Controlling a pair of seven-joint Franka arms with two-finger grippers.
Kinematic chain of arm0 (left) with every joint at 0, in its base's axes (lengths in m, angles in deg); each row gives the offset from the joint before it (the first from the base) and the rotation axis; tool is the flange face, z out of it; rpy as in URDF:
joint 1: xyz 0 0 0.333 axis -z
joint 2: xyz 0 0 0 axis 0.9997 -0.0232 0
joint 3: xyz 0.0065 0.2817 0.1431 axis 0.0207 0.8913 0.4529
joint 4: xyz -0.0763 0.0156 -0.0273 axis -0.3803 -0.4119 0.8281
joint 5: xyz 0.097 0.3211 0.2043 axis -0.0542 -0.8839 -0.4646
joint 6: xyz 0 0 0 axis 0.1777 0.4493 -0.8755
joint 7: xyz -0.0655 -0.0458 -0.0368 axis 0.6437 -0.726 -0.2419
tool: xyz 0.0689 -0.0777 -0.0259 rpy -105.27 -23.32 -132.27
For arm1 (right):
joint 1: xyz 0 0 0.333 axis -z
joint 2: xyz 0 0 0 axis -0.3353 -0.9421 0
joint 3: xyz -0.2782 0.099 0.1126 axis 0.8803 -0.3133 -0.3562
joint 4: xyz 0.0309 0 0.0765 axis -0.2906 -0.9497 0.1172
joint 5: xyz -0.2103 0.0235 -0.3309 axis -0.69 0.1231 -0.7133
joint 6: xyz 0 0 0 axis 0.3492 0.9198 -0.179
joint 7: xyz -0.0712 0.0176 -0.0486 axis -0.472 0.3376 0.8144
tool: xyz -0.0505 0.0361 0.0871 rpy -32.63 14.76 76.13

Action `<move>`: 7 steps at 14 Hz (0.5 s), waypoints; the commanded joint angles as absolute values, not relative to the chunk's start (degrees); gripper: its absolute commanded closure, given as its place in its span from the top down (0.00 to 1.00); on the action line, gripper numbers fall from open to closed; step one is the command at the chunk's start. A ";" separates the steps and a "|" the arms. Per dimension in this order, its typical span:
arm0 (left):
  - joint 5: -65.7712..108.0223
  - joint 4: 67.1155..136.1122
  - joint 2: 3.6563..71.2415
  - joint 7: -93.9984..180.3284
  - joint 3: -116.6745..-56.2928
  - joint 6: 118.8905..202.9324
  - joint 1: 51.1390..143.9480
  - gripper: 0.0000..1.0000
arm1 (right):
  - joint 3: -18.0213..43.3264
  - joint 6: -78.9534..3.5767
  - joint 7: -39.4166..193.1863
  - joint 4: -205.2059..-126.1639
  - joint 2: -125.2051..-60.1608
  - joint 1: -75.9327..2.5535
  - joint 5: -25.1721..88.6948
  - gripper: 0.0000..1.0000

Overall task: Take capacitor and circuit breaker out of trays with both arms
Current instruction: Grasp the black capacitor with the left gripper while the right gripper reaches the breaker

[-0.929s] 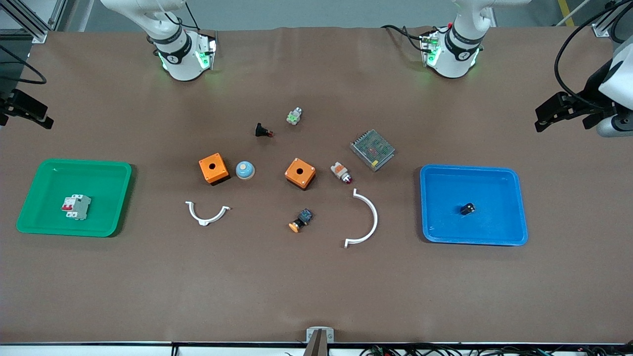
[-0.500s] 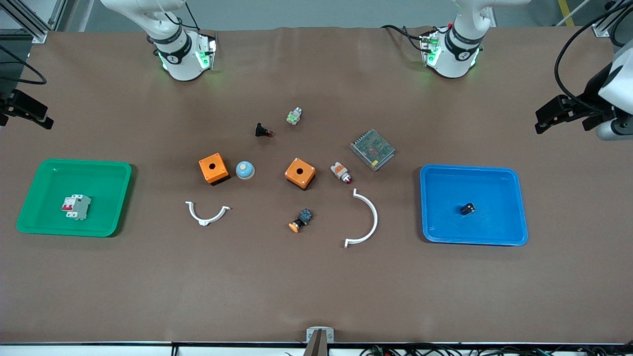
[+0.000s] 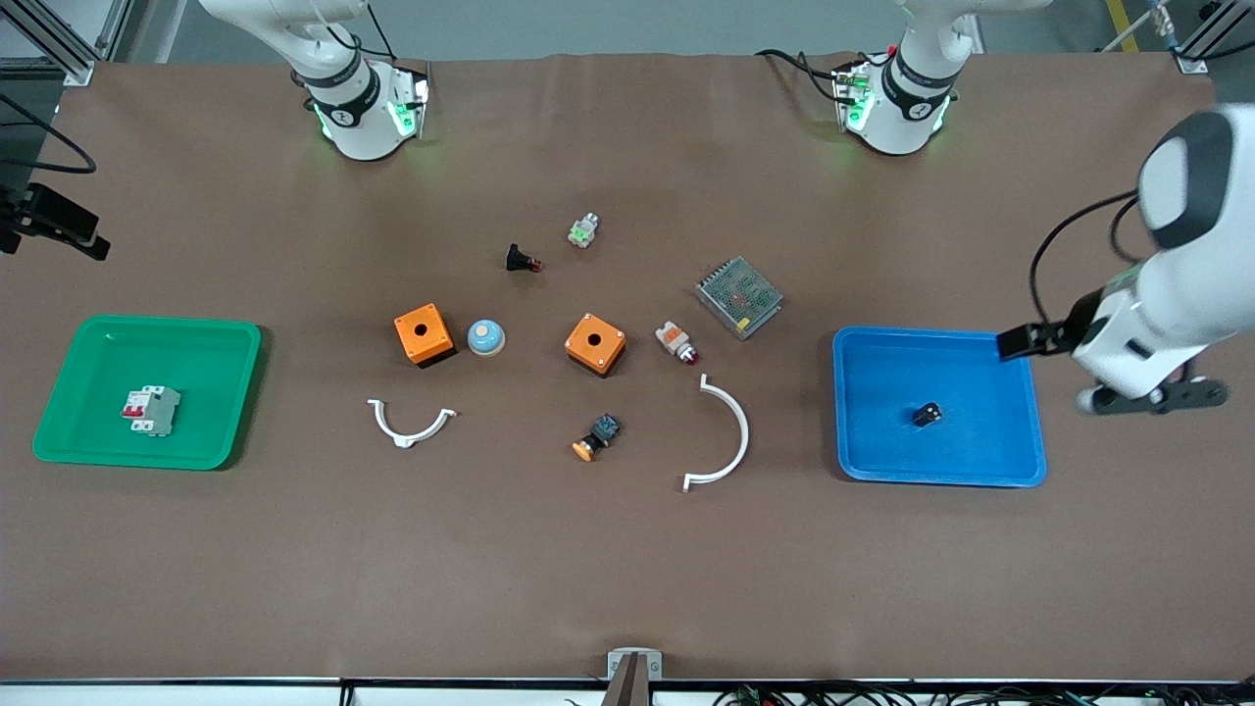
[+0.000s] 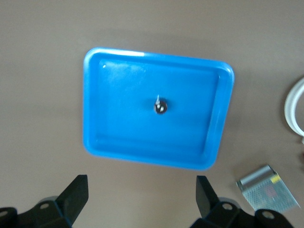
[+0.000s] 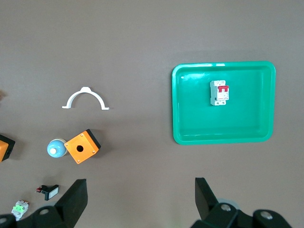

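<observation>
The capacitor (image 3: 928, 415), a tiny black cylinder, lies in the blue tray (image 3: 931, 335) toward the left arm's end of the table. It also shows in the left wrist view (image 4: 160, 106), in the tray (image 4: 156, 54). My left gripper (image 3: 1090, 373) (image 4: 141, 190) is open and empty, high over the table beside that tray. The breaker (image 3: 150, 410), white-grey with red levers, lies in the green tray (image 3: 147, 322) and shows in the right wrist view (image 5: 219, 92). My right gripper (image 5: 141, 204) is open and empty, high above the table beside the green tray (image 5: 223, 65).
Between the trays lie two orange boxes (image 3: 424, 334) (image 3: 595, 343), a pale blue dome (image 3: 485, 337), two white arcs (image 3: 412, 424) (image 3: 726, 436), a mesh-covered metal unit (image 3: 738, 296) and several push buttons (image 3: 596, 437).
My left arm has come down and now hangs beside the blue tray. The right arm and all the parts have stayed put.
</observation>
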State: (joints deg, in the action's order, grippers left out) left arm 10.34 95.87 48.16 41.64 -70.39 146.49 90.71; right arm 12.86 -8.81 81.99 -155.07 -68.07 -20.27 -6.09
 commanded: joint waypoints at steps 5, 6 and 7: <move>9.67 112.98 44.45 41.27 -70.62 170.80 89.38 0.94 | 13.27 -8.46 81.65 -153.50 -71.50 -22.58 -6.84 1.00; 9.76 114.47 43.31 41.27 -70.62 174.58 89.29 0.90 | 13.35 -8.38 81.65 -153.50 -72.55 -22.32 -7.19 1.00; 9.76 115.62 41.55 41.18 -70.71 178.27 89.28 0.85 | 13.44 -8.55 81.65 -153.50 -73.34 -21.97 -8.24 1.00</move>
State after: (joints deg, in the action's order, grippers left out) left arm 10.33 112.95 43.16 41.59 -70.36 172.44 89.75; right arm 12.95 -9.01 81.82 -155.02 -71.19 -22.28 -6.40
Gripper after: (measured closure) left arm 0.088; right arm 0.000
